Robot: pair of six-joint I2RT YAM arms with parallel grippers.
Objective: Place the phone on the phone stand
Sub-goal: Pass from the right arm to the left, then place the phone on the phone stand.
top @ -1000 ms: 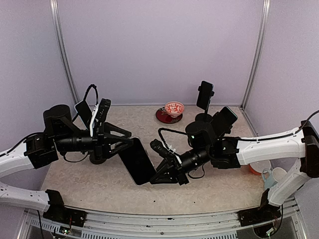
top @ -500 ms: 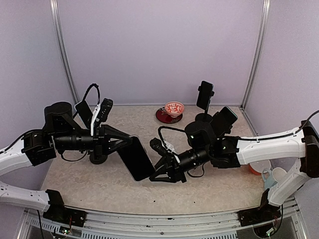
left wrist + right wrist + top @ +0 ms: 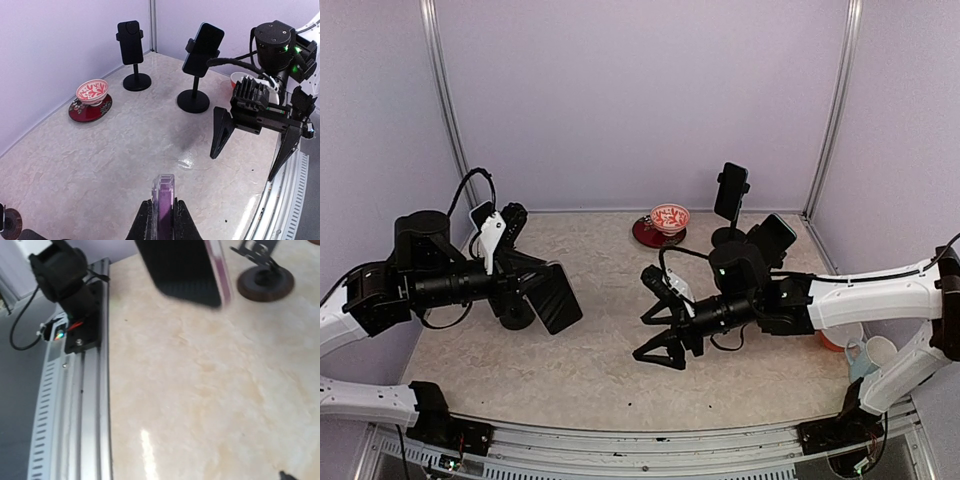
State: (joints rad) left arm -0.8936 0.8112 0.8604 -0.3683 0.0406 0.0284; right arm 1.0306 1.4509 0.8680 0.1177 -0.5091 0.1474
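Phone (image 3: 555, 298) clamped edge-on in L jaws; R jaws spread wide, holding nothing.

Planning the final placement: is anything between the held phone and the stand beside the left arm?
Nothing visible: the phone in the left end effector hangs right beside the phone stand, bare table between.

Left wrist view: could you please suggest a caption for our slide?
Left gripper holds the phone edge-on; the right gripper stands open opposite, near an occupied phone stand.

L tool (image 3: 163, 212) clamped shut, R tool (image 3: 658, 333) jaws wide apart
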